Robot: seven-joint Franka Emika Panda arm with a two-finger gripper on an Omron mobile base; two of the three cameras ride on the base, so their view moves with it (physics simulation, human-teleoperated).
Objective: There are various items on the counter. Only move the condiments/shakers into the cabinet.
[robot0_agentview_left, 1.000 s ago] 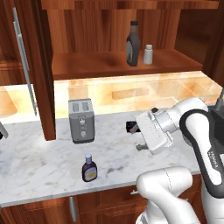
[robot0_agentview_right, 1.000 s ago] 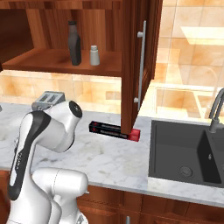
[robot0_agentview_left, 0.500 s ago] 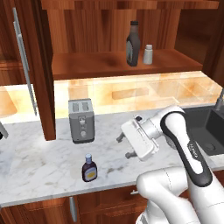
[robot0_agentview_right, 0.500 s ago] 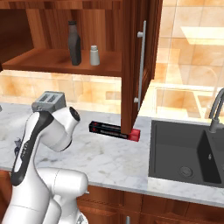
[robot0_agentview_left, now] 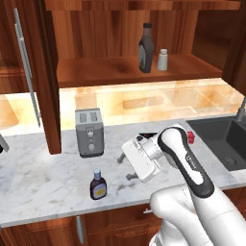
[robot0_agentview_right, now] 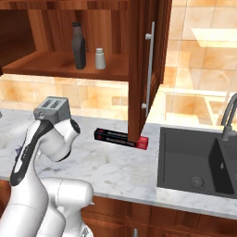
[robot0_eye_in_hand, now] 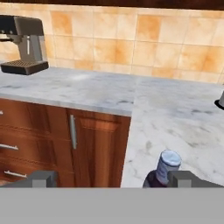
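Gripper (robot0_agentview_left: 126,167) hangs low over the counter (robot0_agentview_left: 43,182), jaws spread wide, nothing between them; in the hand view the two dark fingertips (robot0_eye_in_hand: 43,178) stand far apart at the bottom edge. Small dark bottle (robot0_agentview_left: 98,184) with yellow label and bluish cap stands upright on the counter, at about 8 o'clock from the gripper in the left base view, near it but apart. In the hand view the same bottle's cap and neck sit at roughly 5 o'clock, just beside the right-hand fingertip; whether they touch I cannot tell. Tall dark brown sauce bottle (robot0_agentview_left: 145,48) and small grey-white shaker (robot0_agentview_left: 163,59) stand upright on the cabinet (robot0_agentview_left: 125,72) shelf, side by side, the shaker at 3 o'clock from the sauce bottle; right base view shows the same pair. Silver toaster (robot0_agentview_left: 90,131) stands on the counter at 10 o'clock from the gripper, well apart. Long dark box with red ends (robot0_agentview_right: 121,138) lies flat on the counter below the open cabinet door. An espresso machine (robot0_eye_in_hand: 22,43) sits on a further counter stretch at 10 o'clock in the hand view.
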